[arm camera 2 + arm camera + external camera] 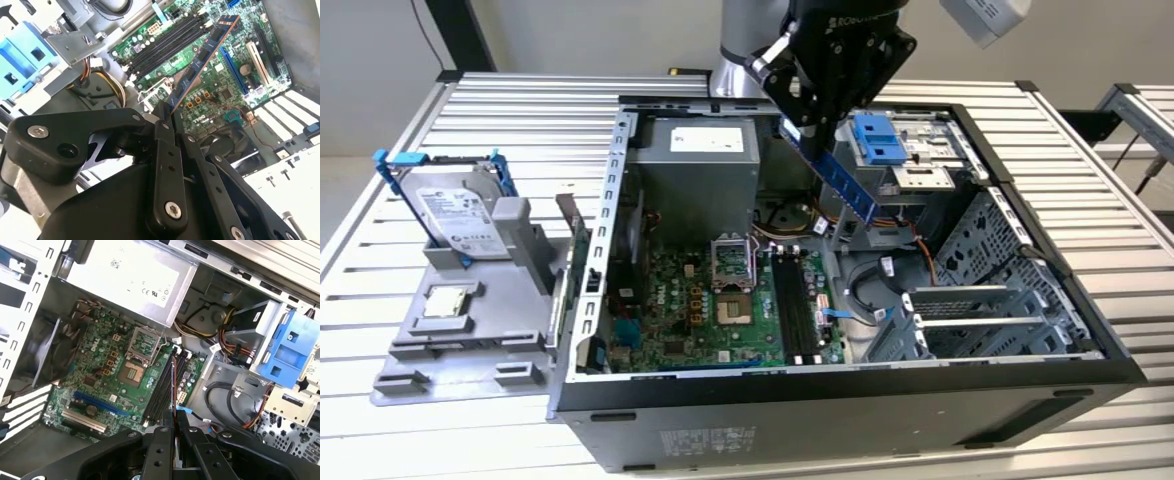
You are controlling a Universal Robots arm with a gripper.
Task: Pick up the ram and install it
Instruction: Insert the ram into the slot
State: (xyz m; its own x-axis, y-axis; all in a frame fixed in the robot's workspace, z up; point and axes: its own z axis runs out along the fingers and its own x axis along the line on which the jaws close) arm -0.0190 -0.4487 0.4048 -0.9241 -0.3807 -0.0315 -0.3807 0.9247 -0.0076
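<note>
Clamping the ram [205,55], the gripper [164,119] hangs clear above the motherboard's memory slots [162,44].

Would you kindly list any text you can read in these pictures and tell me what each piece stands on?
On the gripper: "ROBOTIQ".
On the power supply: a label, print too small to read.
On the hard drive: a label, too small to read.
On the case: a sticker, too small to read.
On the motherboard: "DELL".
On the ram in the gripper: no readable print.
</note>
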